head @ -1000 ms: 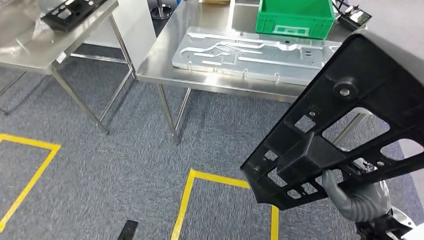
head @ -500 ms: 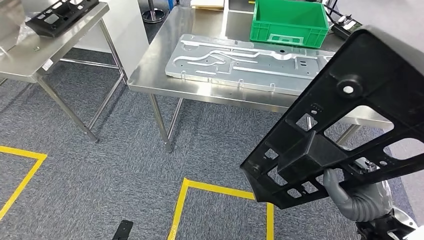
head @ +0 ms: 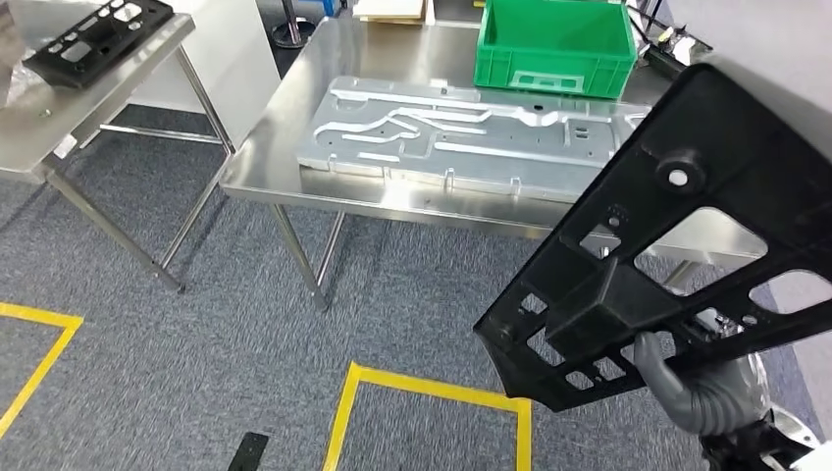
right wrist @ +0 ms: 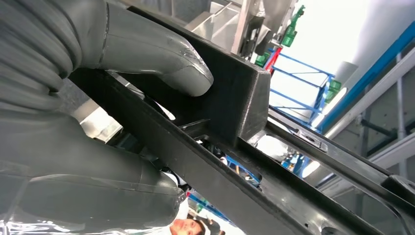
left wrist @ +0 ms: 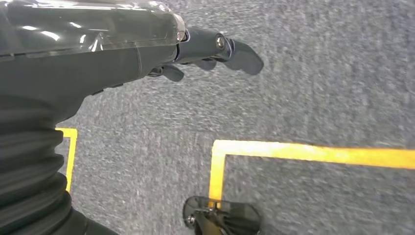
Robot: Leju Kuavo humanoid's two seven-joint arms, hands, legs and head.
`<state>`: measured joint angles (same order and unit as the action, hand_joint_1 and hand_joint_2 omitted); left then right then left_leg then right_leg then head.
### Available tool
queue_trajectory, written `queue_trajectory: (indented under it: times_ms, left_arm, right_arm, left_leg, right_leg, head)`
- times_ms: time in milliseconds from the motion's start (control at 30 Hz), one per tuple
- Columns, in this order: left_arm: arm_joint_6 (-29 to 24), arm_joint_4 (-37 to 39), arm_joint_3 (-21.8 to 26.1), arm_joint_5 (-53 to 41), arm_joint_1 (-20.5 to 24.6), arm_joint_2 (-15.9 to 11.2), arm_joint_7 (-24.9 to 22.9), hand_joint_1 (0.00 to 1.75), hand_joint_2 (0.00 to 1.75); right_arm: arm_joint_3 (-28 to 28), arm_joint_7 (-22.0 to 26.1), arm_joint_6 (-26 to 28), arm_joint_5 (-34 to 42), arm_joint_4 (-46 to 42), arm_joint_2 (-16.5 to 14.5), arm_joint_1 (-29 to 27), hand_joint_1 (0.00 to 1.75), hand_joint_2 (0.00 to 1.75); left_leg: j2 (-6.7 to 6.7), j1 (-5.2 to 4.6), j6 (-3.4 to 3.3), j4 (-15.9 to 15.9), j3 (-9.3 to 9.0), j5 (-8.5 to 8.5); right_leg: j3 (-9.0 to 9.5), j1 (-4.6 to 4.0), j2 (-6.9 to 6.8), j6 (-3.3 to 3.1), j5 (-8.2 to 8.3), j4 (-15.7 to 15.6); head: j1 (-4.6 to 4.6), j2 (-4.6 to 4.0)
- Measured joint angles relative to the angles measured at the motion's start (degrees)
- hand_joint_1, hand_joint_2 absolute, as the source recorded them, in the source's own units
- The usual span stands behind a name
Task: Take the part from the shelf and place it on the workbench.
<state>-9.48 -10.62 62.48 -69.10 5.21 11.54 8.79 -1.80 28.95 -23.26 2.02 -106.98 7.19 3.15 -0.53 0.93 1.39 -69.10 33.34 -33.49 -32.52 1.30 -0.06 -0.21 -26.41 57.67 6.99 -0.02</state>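
Note:
A large black plastic part (head: pixel 706 216) with cut-out windows takes up the right of the head view, tilted up. My right hand (head: pixel 677 378) grips it from below at its lower bar. In the right wrist view the grey thumb (right wrist: pixel 161 58) presses on a block of the part (right wrist: pixel 235 103). The steel workbench (head: pixel 265 162) stands ahead, beyond a strip of carpet. My left hand (left wrist: pixel 205 49) hangs over the grey carpet, fingers loose, holding nothing.
On the workbench lie a long silver metal plate (head: pixel 461 137) and a green crate (head: pixel 554 44) behind it. A second steel table (head: pixel 59 128) at the left carries another black part (head: pixel 93 39). Yellow tape (head: pixel 432 388) marks the floor. A person (right wrist: pixel 188 226) is nearby.
The whole scene has slid left and down in the head view, so the camera has moved toward the workbench. The part stays in my right hand, unchanged.

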Motion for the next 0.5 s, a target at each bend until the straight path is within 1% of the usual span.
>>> queue_trajectory:
  times_ms: [33, 67, 100, 133, 200, 233, 267, 300, 333, 367, 467, 500]
  left_arm:
    - [0.0, 0.0, 0.0, 0.0, -0.1, 0.0, 0.0, 0.00, 1.75]
    - [0.0, 0.0, 0.0, 0.0, -0.2, 0.0, 0.0, 0.00, 1.75]
    - [0.0, 0.0, 0.0, 0.0, -0.3, 0.0, 0.0, 0.00, 1.75]
    - [0.0, 0.0, 0.0, 0.0, -0.3, 0.0, 0.0, 0.00, 1.75]
    - [0.1, 0.0, 0.0, -0.1, -0.4, 0.0, 0.0, 0.00, 1.75]
    - [0.1, 0.0, 0.0, 0.0, -0.4, 0.0, 0.0, 0.00, 1.75]
    - [0.1, 0.0, 0.0, 0.0, -0.5, -0.1, 0.0, 0.00, 1.75]
    - [0.1, 0.0, 0.0, 0.0, -0.5, -0.1, 0.0, 0.00, 1.75]
    - [0.1, 0.0, 0.0, 0.0, -0.5, -0.1, 0.0, 0.00, 1.75]
    - [0.1, 0.0, 0.0, 0.0, -0.5, 0.0, 0.0, 0.00, 1.75]
    - [0.1, 0.0, 0.0, 0.0, -0.5, 0.0, 0.0, 0.00, 1.75]
    - [0.0, 0.0, 0.0, 0.0, -0.5, 0.0, 0.0, 0.00, 1.75]
  right_arm:
    - [0.0, 0.0, 0.0, 0.0, 0.0, 0.0, 0.0, 1.75, 1.75]
    - [0.0, 0.0, 0.0, 0.0, 0.0, 0.0, -0.1, 1.75, 1.75]
    - [0.0, 0.0, 0.0, 0.0, 0.0, 0.0, -0.1, 1.75, 1.75]
    - [0.0, 0.0, 0.0, 0.0, 0.0, 0.0, -0.1, 1.75, 1.75]
    - [0.0, 0.1, 0.0, 0.0, 0.0, 0.0, -0.2, 1.75, 1.75]
    - [0.0, 0.2, 0.0, 0.1, 0.1, 0.0, -0.2, 1.75, 1.75]
    - [0.0, 0.3, 0.0, 0.3, 0.1, 0.1, -0.3, 1.75, 1.75]
    - [0.0, 0.5, 0.0, 0.4, 0.2, 0.1, -0.3, 1.75, 1.75]
    - [0.0, 0.7, -0.1, 0.6, 0.2, 0.2, -0.3, 1.75, 1.75]
    - [0.0, 0.8, -0.1, 0.7, 0.2, 0.3, -0.3, 1.75, 1.75]
    - [0.0, 1.0, -0.1, 0.8, 0.2, 0.4, -0.2, 1.75, 1.75]
    - [0.0, 1.0, -0.1, 0.8, 0.3, 0.5, -0.2, 1.75, 1.75]
  left_leg:
    - [0.07, 0.00, 0.05, -3.2, 2.51, -1.47]
    - [0.10, 0.00, -0.02, -4.8, 4.28, -2.22]
    - [0.10, -0.04, -0.16, -4.4, 5.16, -1.83]
    - [0.11, -0.12, -0.46, -2.0, 5.12, -0.12]
    - [0.14, -0.54, -1.33, 5.0, 3.88, 5.66]
    - [0.17, -0.80, -1.71, 7.6, 3.36, 7.75]
    - [0.20, -1.03, -2.03, 9.1, 3.08, 9.16]
    - [0.22, -1.18, -2.25, 9.5, 2.99, 9.41]
    - [0.23, -1.19, -2.49, 9.8, 2.68, 9.29]
    - [0.22, -1.18, -2.71, 9.9, 2.46, 9.38]
    - [0.16, -1.10, -2.95, 10.1, 2.07, 9.31]
    - [0.14, -1.00, -3.03, 10.4, 1.73, 9.29]
  right_leg:
    - [0.47, -0.15, 0.03, -0.14, -0.50, 0.0]
    - [1.05, -0.30, 0.10, -0.22, -1.03, 0.0]
    - [1.77, -0.43, 0.18, -0.24, -1.61, 0.0]
    - [2.65, -0.55, 0.23, -0.21, -2.24, 0.0]
    - [4.43, -0.72, 0.23, 0.00, -3.57, 0.0]
    - [5.00, -0.77, 0.26, 0.26, -4.14, 0.0]
    - [5.39, -0.78, 0.29, 0.58, -4.58, -0.1]
    - [5.63, -0.83, 0.34, 0.95, -4.75, -0.1]
    - [5.78, -0.84, 0.38, 1.29, -4.80, -0.1]
    - [5.99, -0.87, 0.36, 1.51, -4.77, -0.1]
    - [6.18, -0.91, 0.34, 1.70, -4.67, 0.1]
    - [5.91, -0.84, 0.32, 1.79, -4.61, 0.8]
  head:
    - [0.00, 0.00]
    - [-0.01, 0.00]
    - [0.00, 0.00]
    - [-0.01, 0.00]
    - [-0.04, 0.00]
    - [-0.04, 0.00]
    - [-0.05, 0.00]
    - [-0.05, 0.00]
    - [-0.04, 0.00]
    - [-0.05, 0.00]
    - [-0.05, 0.00]
    - [-0.06, 0.00]
